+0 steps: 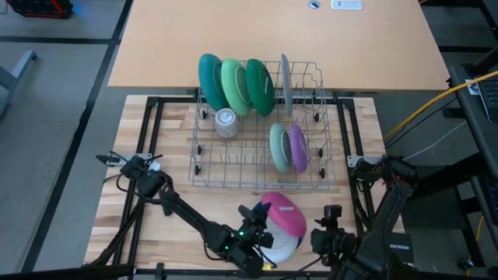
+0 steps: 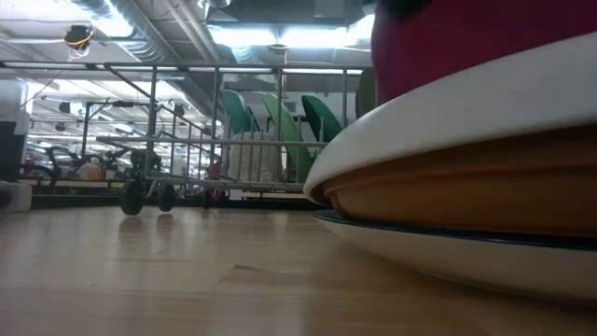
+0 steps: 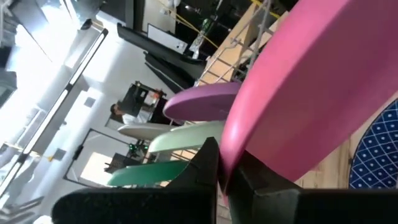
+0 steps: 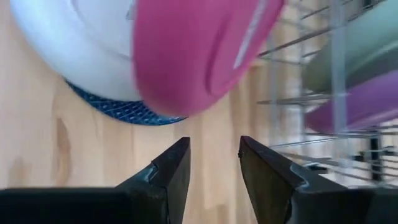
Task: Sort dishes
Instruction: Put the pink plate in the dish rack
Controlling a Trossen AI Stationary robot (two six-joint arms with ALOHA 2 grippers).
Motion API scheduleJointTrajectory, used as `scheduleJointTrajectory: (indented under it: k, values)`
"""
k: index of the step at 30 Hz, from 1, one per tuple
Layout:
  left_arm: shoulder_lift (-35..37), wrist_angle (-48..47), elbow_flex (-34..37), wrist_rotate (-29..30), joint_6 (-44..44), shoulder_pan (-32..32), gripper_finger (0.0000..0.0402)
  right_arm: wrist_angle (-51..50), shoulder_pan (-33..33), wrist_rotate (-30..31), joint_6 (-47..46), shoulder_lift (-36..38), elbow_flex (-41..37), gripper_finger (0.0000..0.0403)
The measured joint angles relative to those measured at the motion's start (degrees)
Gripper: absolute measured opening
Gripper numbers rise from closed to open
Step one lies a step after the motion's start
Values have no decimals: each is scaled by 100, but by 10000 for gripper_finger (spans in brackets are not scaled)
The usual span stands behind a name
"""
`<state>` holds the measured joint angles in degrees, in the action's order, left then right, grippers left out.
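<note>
You see pink plate [image 1: 282, 215] over white bowl [image 1: 284, 245]; tan dish [image 2: 466, 191] beneath; blue diamond-patterned plate [image 4: 127, 111] at bottom. Rack [image 1: 233, 167]: silver wire. In it: teal plate [image 1: 210, 78], pale green plate [image 1: 233, 85], dark green plate [image 1: 260, 85], grey plate [image 1: 285, 78], purple plate [image 1: 298, 148].

A pale wooden worktop [image 1: 167, 187] edged by a black frame carries everything here. Resting directly on it, well ahead of both hands, is a metal wire dish rack [image 1: 257, 152] on small wheels. Just beside the left hand [image 1: 253, 233], a short stack of dishes [image 1: 286, 247] sits flat on the wood, a blue-patterned plate [image 4: 127, 111] at its base.
</note>
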<state>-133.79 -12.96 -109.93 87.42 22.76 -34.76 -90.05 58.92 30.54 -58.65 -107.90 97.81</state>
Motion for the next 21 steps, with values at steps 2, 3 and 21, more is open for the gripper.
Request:
scheduleJointTrajectory:
  k: [2, 3, 21]
  values:
    - [140, -15, 0, -32, 22, -23, 2, 22, 0, 162, 161, 53, 207, 144]
    - [228, -3, 0, -49, 68, -33, 2, 21, 0, 258, 289, 81, 301, 144]
    - [2136, -1057, -4, 197, 1411, -709, 0, -3, 588, 1301, 1265, 361, 1738, 144]
